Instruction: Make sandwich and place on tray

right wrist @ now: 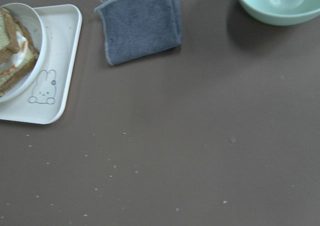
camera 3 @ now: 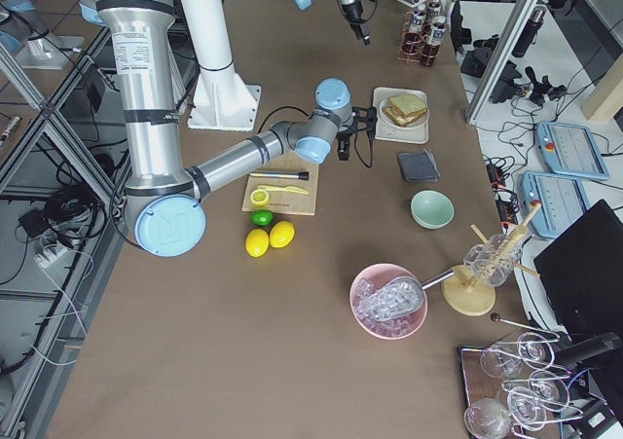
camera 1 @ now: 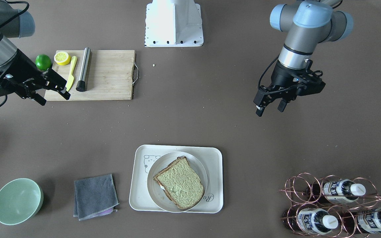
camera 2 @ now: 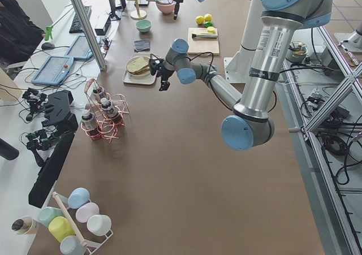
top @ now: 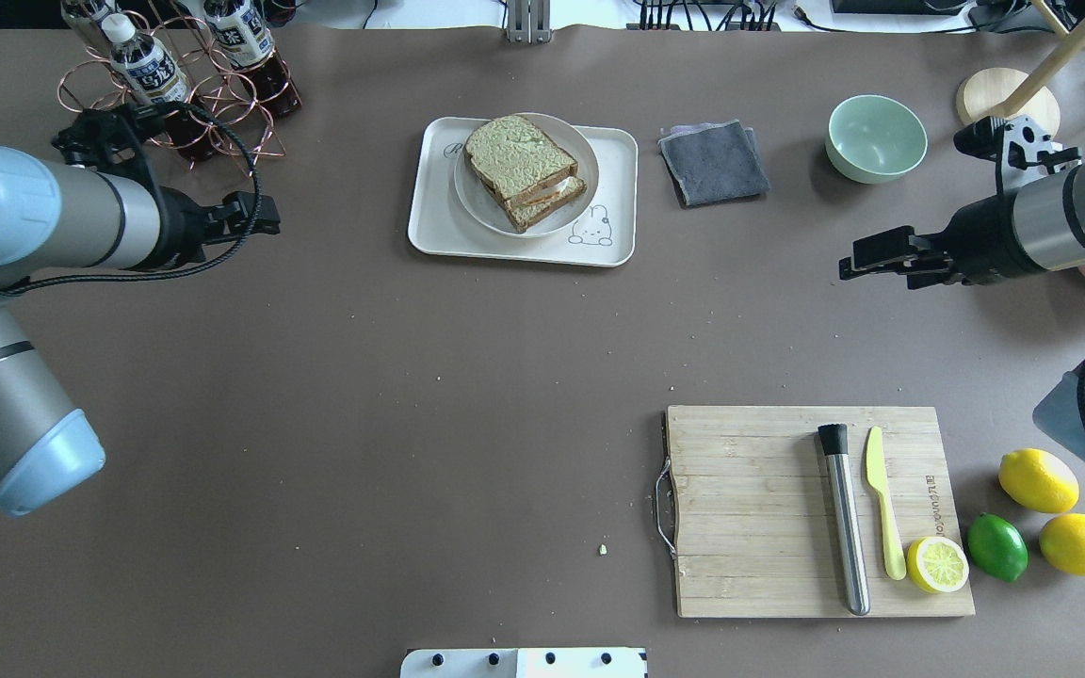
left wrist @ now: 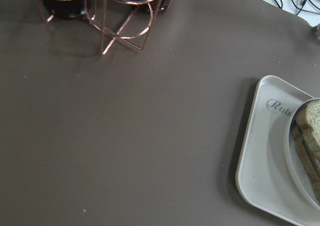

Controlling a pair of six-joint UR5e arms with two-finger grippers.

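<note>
The sandwich (camera 1: 180, 182) lies on a round white plate (camera 1: 154, 193), which stands on the cream tray (camera 1: 140, 195). It is two bread slices with white egg and orange yolk between them. It also shows in the overhead view (top: 522, 168) and at the edge of the right wrist view (right wrist: 15, 50). My left gripper (camera 1: 270, 108) hangs open and empty above the bare table, well to the side of the tray. My right gripper (camera 1: 54, 98) is open and empty over the bare table beside the wooden cutting board (camera 1: 111, 76).
The board holds a yellow knife (camera 1: 71, 73), a metal muddler (camera 1: 83, 69) and a lemon half (camera 1: 62, 58); a lime (camera 1: 43, 61) lies beside it. A grey cloth (camera 1: 95, 195) and a green bowl (camera 1: 18, 201) sit beside the tray. A copper bottle rack (camera 1: 336, 205) stands on the tray's other side.
</note>
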